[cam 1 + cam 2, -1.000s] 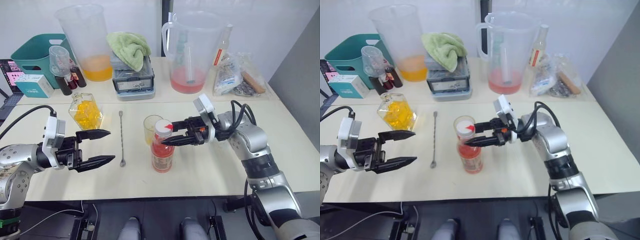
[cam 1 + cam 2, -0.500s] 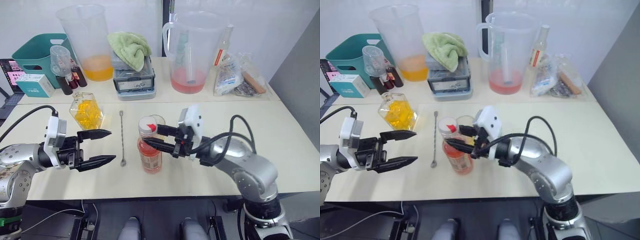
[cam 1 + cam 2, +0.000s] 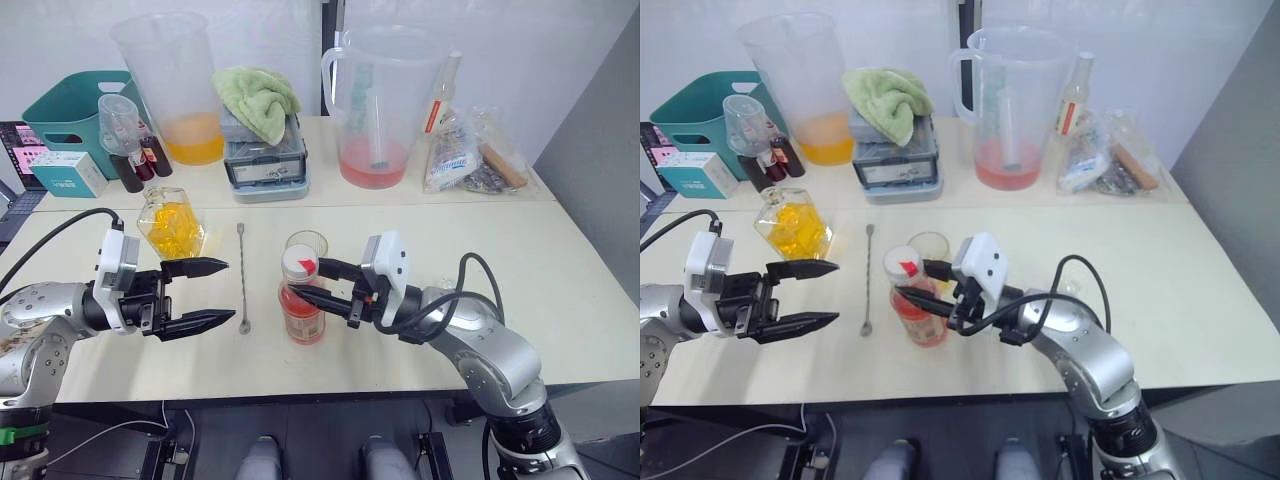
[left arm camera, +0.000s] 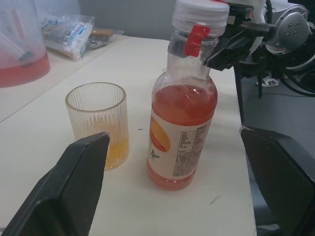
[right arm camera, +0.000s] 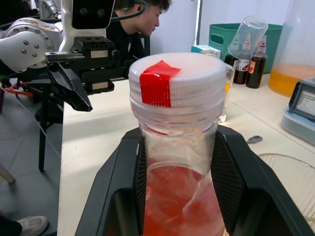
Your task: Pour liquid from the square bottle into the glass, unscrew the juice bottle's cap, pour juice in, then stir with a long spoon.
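The right gripper (image 3: 303,286) has the juice bottle (image 3: 301,310) clamped at the neck, standing on the table (image 3: 560,280) just in front of the glass (image 3: 306,247). The left gripper (image 3: 222,293) hangs open nearby (spoon (image 3: 242,277) beside it). I'd say steady the bottle first, then pinch the cap (image 3: 299,262) squarely so it doesn't tip.

Capped juice bottle (image 3: 301,301) upright, just before the ribbed glass (image 3: 306,250); the long spoon (image 3: 243,277) flat on the worktop.
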Robot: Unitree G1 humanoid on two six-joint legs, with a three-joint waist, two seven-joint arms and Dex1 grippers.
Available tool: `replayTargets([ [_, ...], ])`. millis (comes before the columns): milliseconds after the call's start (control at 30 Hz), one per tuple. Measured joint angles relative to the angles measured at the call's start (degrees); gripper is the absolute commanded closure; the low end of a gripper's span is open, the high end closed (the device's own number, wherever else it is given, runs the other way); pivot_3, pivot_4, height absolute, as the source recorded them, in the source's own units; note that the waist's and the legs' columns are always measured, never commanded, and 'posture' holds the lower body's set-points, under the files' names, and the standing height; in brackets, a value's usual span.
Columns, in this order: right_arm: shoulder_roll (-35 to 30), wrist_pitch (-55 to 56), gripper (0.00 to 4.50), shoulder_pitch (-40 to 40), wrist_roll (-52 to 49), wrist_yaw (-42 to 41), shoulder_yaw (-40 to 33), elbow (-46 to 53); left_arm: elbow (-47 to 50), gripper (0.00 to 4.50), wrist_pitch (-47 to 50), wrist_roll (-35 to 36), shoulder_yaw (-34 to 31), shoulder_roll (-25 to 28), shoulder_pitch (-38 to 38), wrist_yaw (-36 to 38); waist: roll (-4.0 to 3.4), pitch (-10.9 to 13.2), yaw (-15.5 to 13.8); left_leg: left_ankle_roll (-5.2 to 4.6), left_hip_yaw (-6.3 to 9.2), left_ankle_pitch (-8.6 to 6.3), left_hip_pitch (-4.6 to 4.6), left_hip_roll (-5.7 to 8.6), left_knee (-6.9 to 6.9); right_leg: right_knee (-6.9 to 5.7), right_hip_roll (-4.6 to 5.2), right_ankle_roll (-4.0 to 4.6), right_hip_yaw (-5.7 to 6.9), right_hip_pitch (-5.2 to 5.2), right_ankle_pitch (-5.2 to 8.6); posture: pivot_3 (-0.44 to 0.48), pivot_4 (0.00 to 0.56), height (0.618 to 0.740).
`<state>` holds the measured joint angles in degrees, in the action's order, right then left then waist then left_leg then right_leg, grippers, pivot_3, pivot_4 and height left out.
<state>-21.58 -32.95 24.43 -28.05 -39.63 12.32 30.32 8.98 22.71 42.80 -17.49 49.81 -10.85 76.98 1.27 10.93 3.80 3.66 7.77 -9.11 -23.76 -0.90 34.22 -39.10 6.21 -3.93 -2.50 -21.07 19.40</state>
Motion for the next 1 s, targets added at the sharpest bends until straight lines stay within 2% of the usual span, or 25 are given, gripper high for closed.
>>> replayTargets([
  [133,-1.7,-2.0,0.36,0.0,-0.8,-1.9,-0.2,-2.7,0.0,0.0,0.3,0.0,0.2,0.0,-0.5,0.0,0.0,0.0,0.0,0.0,-0.01,0.0,-0.05,0.0,0.0,0.0,0.0,0.0,-0.01,-0.05,0.0,0.0,0.15,0.74],
  [167,-1.8,-2.2,0.11,0.1,-1.3,-2.2,-0.3,-2.7,0.0,0.0,0.4,0.0,0.3,0.0,-0.5,0.0,0.0,0.0,0.0,0.0,-0.01,0.0,-0.05,0.0,0.0,0.0,0.0,0.0,-0.01,-0.06,0.0,0.0,0.15,0.74],
  [200,-1.8,-2.2,0.05,0.3,-2.0,-2.6,-0.7,-2.7,0.0,0.0,0.7,0.0,0.3,0.0,-0.6,0.0,0.0,0.0,0.0,0.0,-0.01,0.0,-0.06,0.0,0.0,0.0,0.0,0.0,-0.01,-0.06,0.0,0.0,0.15,0.74],
  [467,-5.8,-6.2,0.05,4.8,-8.2,-3.7,-6.9,-0.8,2.2,0.0,6.3,1.9,1.2,-0.2,-3.5,-4.9,0.01,0.0,-0.4,0.0,-0.01,0.0,-0.09,0.02,0.0,0.06,0.0,0.0,-0.01,-0.04,0.0,0.0,0.15,0.74],
  [600,-12.7,-11.2,0.05,5.2,-16.9,-7.2,-14.2,-0.7,4.3,0.0,9.5,2.1,5.2,-1.0,-8.2,-7.6,0.02,0.0,-1.2,0.0,-0.01,0.0,-0.15,0.04,0.06,0.07,0.01,0.0,-0.01,-0.02,0.0,0.0,0.15,0.74],
  [700,-17.4,-13.5,0.05,5.9,-21.8,-10.9,-17.7,-1.3,5.0,0.0,11.8,2.1,8.7,-3.5,-12.6,-9.9,0.04,0.0,-1.4,-0.01,-0.01,-0.01,-0.14,0.03,0.09,0.08,0.0,0.0,0.02,0.0,0.0,0.0,0.15,0.74],
  [1000,-19.8,-14.2,0.05,6.8,-22.7,-12.9,-17.2,-3.9,4.6,0.0,14.9,0.1,17.3,-7.8,-21.4,-11.6,0.04,0.0,-1.1,-0.02,-0.02,-0.01,-0.26,0.04,0.18,0.1,0.0,0.0,0.02,-0.03,0.0,0.0,0.15,0.74],
])
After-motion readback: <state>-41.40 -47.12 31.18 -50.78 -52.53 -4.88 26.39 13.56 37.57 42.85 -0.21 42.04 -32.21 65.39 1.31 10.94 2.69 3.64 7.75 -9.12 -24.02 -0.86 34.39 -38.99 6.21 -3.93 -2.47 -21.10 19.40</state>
